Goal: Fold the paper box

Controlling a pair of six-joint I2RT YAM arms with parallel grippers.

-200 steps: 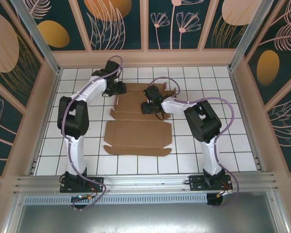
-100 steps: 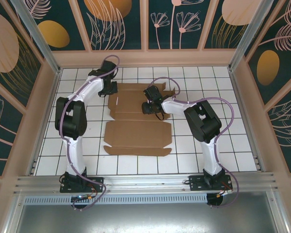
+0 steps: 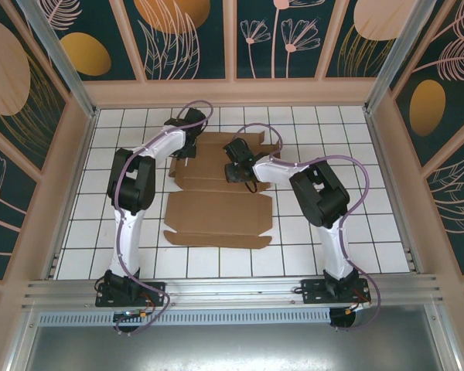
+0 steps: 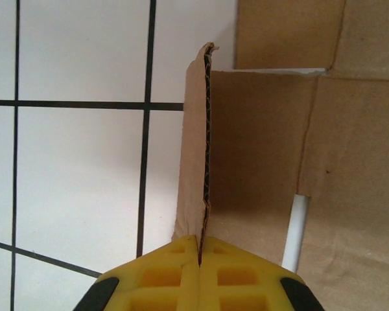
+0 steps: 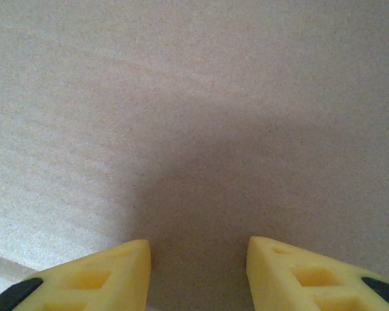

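Okay, top view: paper box (image 3: 216, 212) lies flat in the middle of the tiled table (image 3: 332, 154), panels long left-to-right, flaps stacked near to far. Left gripper (image 3: 187, 148) at far-left corner, right gripper (image 3: 236, 166) over far panel. Left wrist cam: jaws pinched shut on upright side flap (image 4: 194, 149). Right wrist cam: jaws partway apart, nothing btwn, cardboard right beneath.

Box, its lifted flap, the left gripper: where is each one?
box (image 3: 216, 210): top view, flat near panel.
flap (image 4: 192, 162): left wrist view, its upright outer face.
left gripper (image 4: 200, 245): left wrist view, shut tips pinching the flap.
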